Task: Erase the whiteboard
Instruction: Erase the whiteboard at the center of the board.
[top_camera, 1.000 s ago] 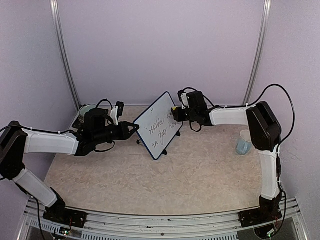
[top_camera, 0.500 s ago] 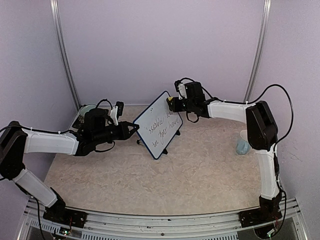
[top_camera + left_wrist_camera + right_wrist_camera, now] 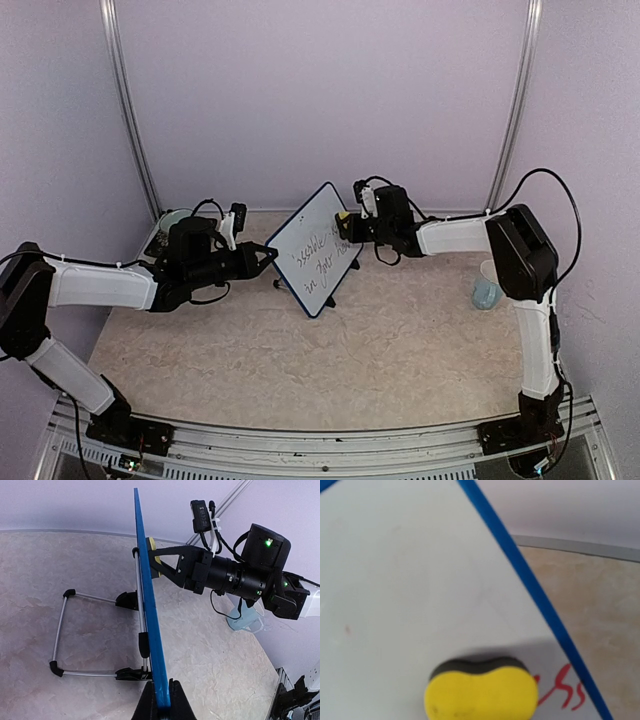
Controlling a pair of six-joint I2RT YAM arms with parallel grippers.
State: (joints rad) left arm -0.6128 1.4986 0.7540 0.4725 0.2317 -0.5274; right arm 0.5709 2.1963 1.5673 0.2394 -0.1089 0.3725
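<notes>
1. Jaws of the left gripper (image 3: pixel 160 706) pinch the left frame edge of the small blue-framed glossy whiteboard (image 3: pixel 313 250), which stands tilted mid-frame in the top view.
2. Right gripper (image 3: pixel 347 222) jaws clamp a yellow peanut-shaped foam sponge (image 3: pixel 481 694) against its upper right face.
3. Pale blue plastic cup (image 3: pixel 487 285) stands well apart, at right.

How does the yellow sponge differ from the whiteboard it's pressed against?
The whiteboard is far larger than the sponge. The whiteboard is a flat white rectangle with a blue frame; the sponge is a rounded yellow pad with a dark layer. The whiteboard stands tilted on the table, its edge in the left gripper; the sponge is off the table, held by the right gripper against the board's face. Both are gripped.
</notes>
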